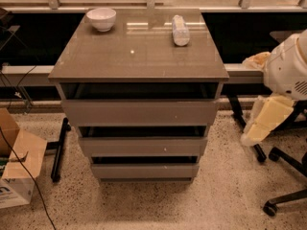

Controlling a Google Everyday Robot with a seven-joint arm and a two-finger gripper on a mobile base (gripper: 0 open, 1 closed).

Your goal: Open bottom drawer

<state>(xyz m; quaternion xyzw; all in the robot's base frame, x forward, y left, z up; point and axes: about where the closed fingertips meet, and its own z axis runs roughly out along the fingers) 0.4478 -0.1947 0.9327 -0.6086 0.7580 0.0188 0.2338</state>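
Grey-brown bottom drawer [144, 170] judged shut, handleless | gripper [261, 126] held right of cabinet [139, 56], well apart, probably kept off the sightline; its state cannot be told | pull not yet begun

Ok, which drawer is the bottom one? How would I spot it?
Find the grey-brown cabinet with a white bowl on top; the gripper hangs beside it at the picture's right, not touching. The drawer is its lowest front, just above the speckled floor, narrower and shorter than the two fronts above.
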